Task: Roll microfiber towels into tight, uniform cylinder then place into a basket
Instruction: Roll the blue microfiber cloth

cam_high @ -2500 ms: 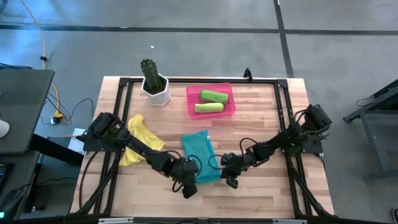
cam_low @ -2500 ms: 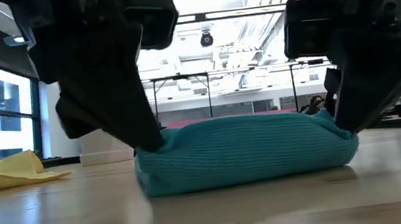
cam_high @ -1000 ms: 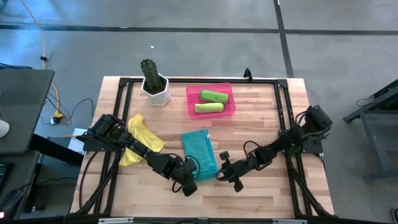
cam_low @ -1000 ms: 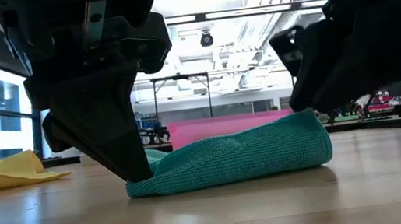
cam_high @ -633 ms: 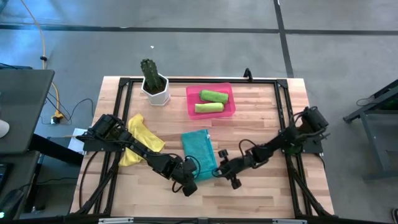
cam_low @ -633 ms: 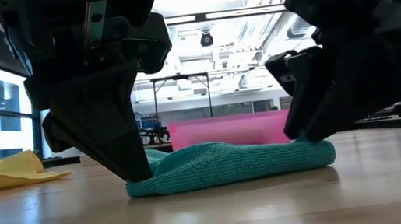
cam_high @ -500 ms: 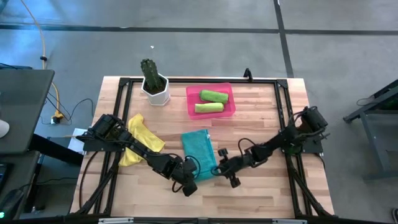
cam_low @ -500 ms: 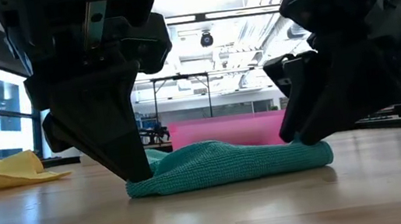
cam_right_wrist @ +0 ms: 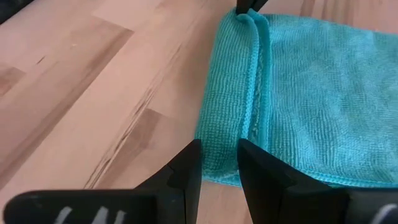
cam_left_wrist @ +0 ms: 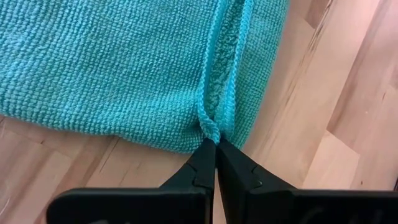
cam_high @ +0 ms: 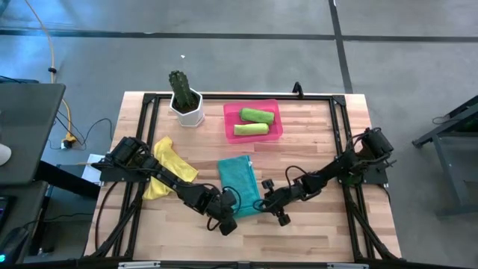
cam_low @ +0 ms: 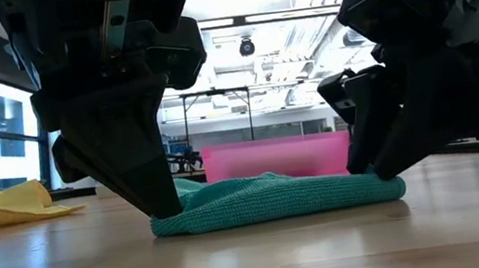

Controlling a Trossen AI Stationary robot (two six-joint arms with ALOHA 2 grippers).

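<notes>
1. A yellow towel (cam_high: pixel 166 170) lies crumpled near the table's (cam_high: pixel 314 142) left edge, partly under the left arm; in the low view it sits well apart from the action, at the far left.
2. A white pot with a cactus (cam_high: pixel 184 99) stands at the back left corner.
3. The left gripper (cam_high: pixel 228 221) is down at the near left corner of the teal towel (cam_high: pixel 239 183); its fingers (cam_left_wrist: pixel 205 163) are pressed fully together, pinching the folded hem of that corner.
4. The teal towel lies flat in the middle of the table, in front of the basket, with its near edge folded over into a narrow doubled strip.
5. The pink basket (cam_high: pixel 229 123) sits at the back centre and holds two rolled green towels (cam_high: pixel 255 122) side by side.
6. The right gripper (cam_high: pixel 266 204) is at the near right corner of the teal towel; its fingers (cam_right_wrist: pixel 186 169) stand partly apart, astride the doubled edge, with the cloth between them.
</notes>
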